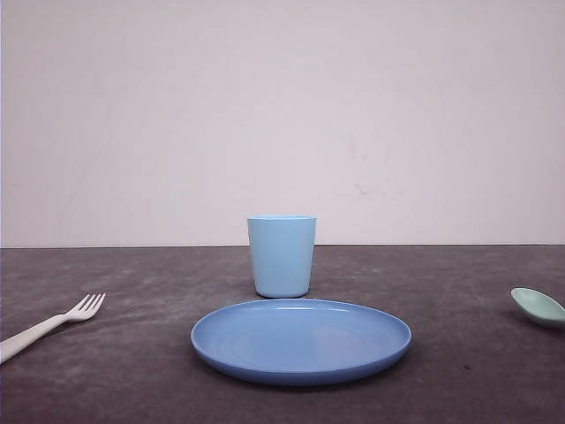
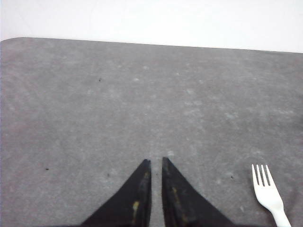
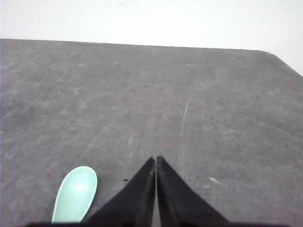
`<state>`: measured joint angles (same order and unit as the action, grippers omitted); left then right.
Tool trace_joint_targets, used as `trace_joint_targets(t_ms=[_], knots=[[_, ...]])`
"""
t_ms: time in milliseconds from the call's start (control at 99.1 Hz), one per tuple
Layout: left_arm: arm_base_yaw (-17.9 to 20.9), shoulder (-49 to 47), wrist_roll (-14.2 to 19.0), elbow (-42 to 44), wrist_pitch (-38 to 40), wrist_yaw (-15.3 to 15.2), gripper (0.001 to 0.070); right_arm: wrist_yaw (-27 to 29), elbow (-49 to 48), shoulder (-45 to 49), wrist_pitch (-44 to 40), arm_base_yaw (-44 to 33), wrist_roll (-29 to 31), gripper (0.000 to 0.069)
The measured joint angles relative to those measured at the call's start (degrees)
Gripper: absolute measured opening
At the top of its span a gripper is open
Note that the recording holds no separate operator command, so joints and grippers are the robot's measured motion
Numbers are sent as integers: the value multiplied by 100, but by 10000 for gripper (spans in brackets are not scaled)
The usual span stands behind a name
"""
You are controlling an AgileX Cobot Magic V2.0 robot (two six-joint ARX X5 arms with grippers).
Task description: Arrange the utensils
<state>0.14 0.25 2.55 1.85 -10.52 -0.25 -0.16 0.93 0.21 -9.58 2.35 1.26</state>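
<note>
The fork [image 1: 53,322] lies flat on the desk [image 1: 132,389] at the front left, tines pointing toward the middle, well apart from the plate [image 1: 300,340]. The spoon [image 1: 538,306] lies at the far right edge of the front view, bowl up, also well clear of the plate. Between them sits the round blue plate with a light blue cup [image 1: 282,256] standing upright just behind it.

In the left wrist view the left end effector [image 2: 155,163] hovers over bare desk with its fingers nearly together and holding nothing; the fork [image 2: 269,194] lies off to one side of it. The right end effector [image 3: 156,161] is closed and empty, with the spoon [image 3: 75,194] beside it.

Neither utensil looks touched, so the task appears to be at its start. The next move likely calls for spreading the fingers, shifting over a handle and lowering for a thin, flat pick.
</note>
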Motion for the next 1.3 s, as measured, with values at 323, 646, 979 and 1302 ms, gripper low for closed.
trace_joint_targets(t_ms=[323, 646, 979, 1302], knots=[[0, 0, 0, 0, 0, 0, 14, 0, 0, 0, 0, 0, 0, 4], [0, 0, 0, 0, 0, 0, 14, -2, 0, 0, 0, 0, 2, 4], [0, 0, 0, 0, 0, 0, 14, -4, 0, 0, -11, 0, 50, 4], [0, 0, 11, 0, 0, 9, 14, -7, 0, 0, -31, 0, 284, 4]])
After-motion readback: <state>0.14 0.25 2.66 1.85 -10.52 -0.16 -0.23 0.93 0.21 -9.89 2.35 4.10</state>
